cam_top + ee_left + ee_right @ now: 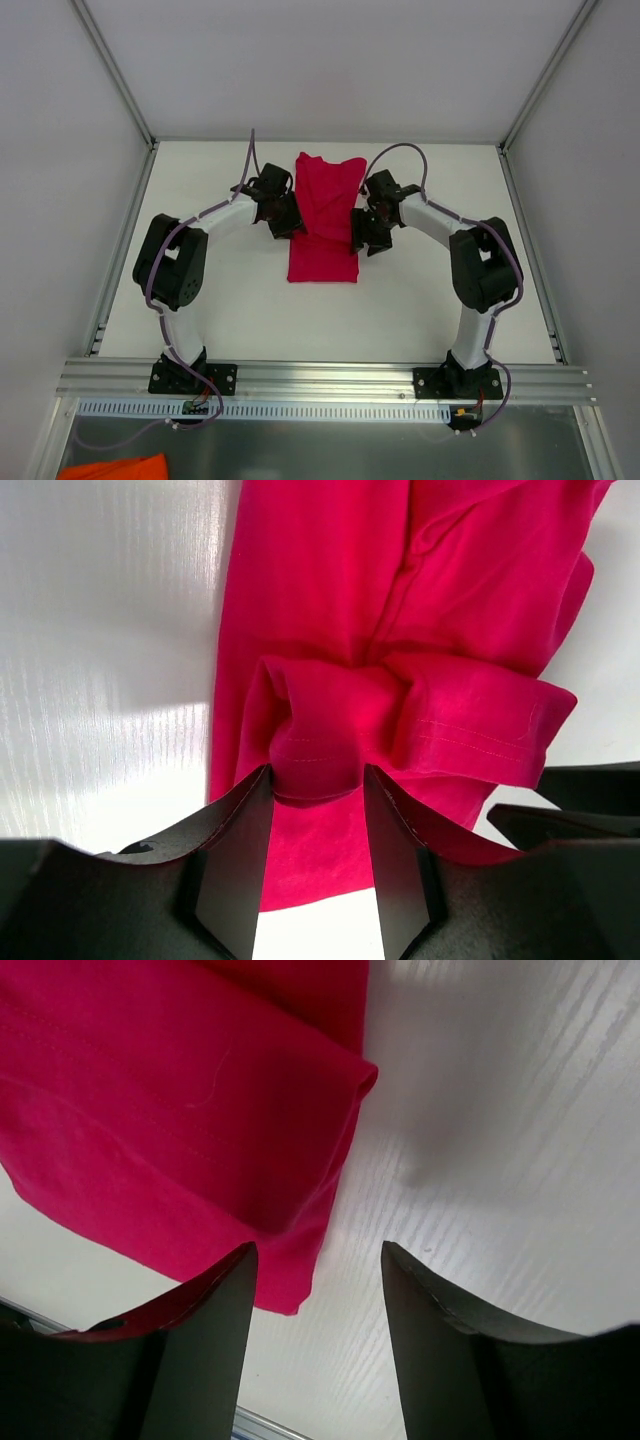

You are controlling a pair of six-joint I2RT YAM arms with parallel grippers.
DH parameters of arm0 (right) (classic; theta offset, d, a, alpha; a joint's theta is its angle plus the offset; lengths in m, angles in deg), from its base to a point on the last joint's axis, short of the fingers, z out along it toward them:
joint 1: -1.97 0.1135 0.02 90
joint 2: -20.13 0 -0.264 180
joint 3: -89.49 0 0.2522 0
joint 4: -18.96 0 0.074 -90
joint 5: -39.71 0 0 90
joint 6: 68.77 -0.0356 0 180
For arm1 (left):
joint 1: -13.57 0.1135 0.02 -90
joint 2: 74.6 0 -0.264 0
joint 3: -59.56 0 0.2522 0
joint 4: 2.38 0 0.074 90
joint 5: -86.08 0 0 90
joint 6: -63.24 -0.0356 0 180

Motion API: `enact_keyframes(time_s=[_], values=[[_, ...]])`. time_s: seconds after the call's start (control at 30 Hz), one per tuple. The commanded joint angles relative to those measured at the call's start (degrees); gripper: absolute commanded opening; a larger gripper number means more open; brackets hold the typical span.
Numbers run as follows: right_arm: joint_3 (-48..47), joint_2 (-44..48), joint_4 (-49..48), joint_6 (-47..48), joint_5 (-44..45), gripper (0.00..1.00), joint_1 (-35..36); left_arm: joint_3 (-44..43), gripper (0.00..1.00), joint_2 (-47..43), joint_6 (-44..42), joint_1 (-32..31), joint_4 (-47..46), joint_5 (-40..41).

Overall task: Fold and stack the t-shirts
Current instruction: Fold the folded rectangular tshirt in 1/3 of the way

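A crimson-red t-shirt [325, 215] lies mid-table as a long narrow strip, its upper part doubled over the lower. My left gripper [288, 226] is at its left edge. In the left wrist view the left gripper [317, 772] is part open around a bunched fold of the t-shirt [330, 600], and the cloth fills the gap between both fingertips. At the shirt's right edge my right gripper [362, 238] is low over the table. The right wrist view shows the right gripper [318, 1248] open, with bare table between its fingers and the t-shirt's [170, 1110] corner beside the left one.
The white table [200, 320] is walled at the back and sides, with an aluminium rail [320, 375] along the near edge. An orange cloth [110, 468] lies below the table at the bottom left.
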State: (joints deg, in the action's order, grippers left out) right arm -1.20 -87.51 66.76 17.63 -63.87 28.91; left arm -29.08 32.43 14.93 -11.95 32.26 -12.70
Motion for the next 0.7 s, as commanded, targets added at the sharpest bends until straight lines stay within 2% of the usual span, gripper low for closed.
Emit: enact_keyframes(time_s=[0.0,0.1,0.17,0.23,0.3,0.37,0.6,0.67], values=[[-3.2,-1.5,-2.2,-0.3,-1.5,0.56,0.4,-1.9,0.41,0.6,-1.4,-0.1,1.2,0.5],[-4.5,-2.1,-2.0,0.0,-1.8,0.44,0.6,-1.8,0.41,0.7,-1.4,-0.1,1.3,0.4],[-5.3,-2.1,-1.8,0.2,-1.6,0.42,0.7,-1.9,0.39,0.8,-1.5,-0.1,1.3,0.4],[-5.9,-2.1,-1.5,0.3,-1.3,0.38,0.6,-2.0,0.28,1.0,-1.5,-0.1,1.0,0.3],[-6.3,-2.2,-1.3,0.4,-1.1,0.32,0.7,-2.5,0.26,1.3,-1.4,-0.1,1.1,0.1],[-6.2,-2.2,-1.4,0.4,-1.1,0.31,0.7,-2.9,0.23,1.7,-1.4,-0.1,1.3,0.0],[-5.3,-2.2,-2.7,0.2,-1.0,0.3,0.7,-3.3,0.25,1.9,-1.8,-0.1,1.6,0.3],[-5.3,-2.5,-2.8,0.2,-1.1,0.26,0.7,-3.0,0.24,1.9,-1.8,-0.1,1.5,0.2]])
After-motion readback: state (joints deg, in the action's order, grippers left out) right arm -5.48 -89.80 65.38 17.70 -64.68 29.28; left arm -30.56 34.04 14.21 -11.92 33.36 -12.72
